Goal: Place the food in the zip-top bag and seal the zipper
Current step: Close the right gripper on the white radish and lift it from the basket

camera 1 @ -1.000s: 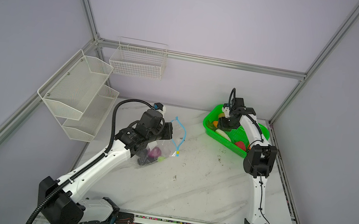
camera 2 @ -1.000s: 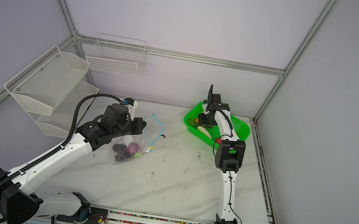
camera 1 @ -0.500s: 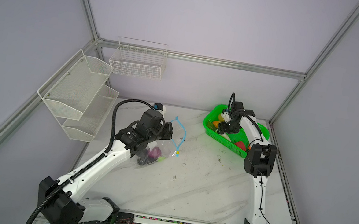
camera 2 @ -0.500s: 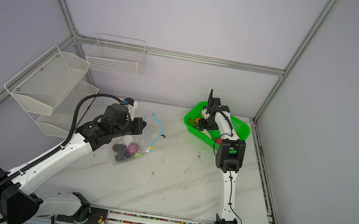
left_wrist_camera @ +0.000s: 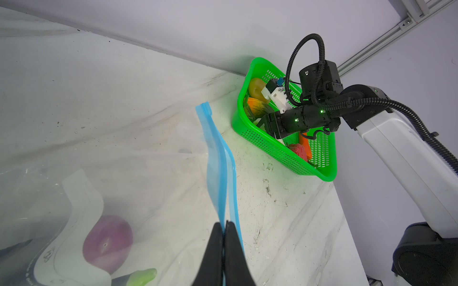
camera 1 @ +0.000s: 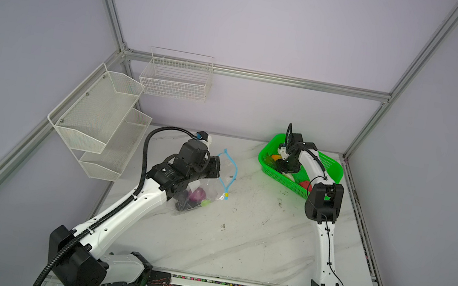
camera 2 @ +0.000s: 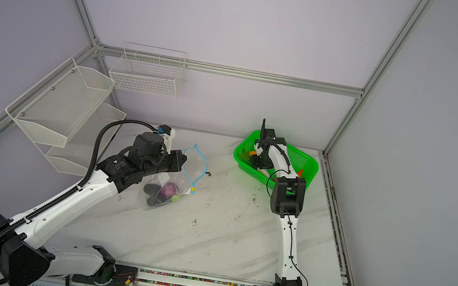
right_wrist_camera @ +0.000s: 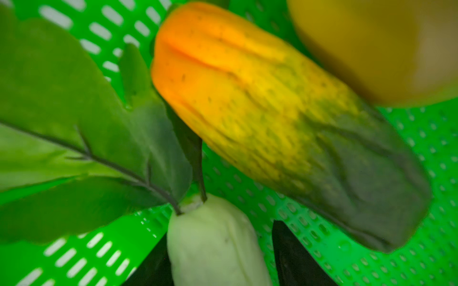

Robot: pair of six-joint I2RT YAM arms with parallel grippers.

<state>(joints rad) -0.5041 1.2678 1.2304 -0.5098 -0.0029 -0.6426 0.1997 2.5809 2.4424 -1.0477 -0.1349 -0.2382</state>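
Our left gripper [left_wrist_camera: 224, 231] clamps the zipper [left_wrist_camera: 215, 161], zip-top bag [camera 1: 213, 188] resting on the bench [camera 1: 236, 239]. Right gripper [right_wrist_camera: 220, 235] open astride the white radish [right_wrist_camera: 213, 257] in the basket [right_wrist_camera: 334, 255]; we risk its leaves [right_wrist_camera: 74, 123] dragging neighbours out.

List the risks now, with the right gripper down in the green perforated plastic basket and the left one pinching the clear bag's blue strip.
1. The right gripper stands open astride the white radish-like toy, one finger not touching; its broad green leaves could foul the grip or snag at the mouth of the thin clear plastic bag.
2. The left gripper pinches the light-blue zipper strip at one spot; the bag might tug free when the toy drops in.
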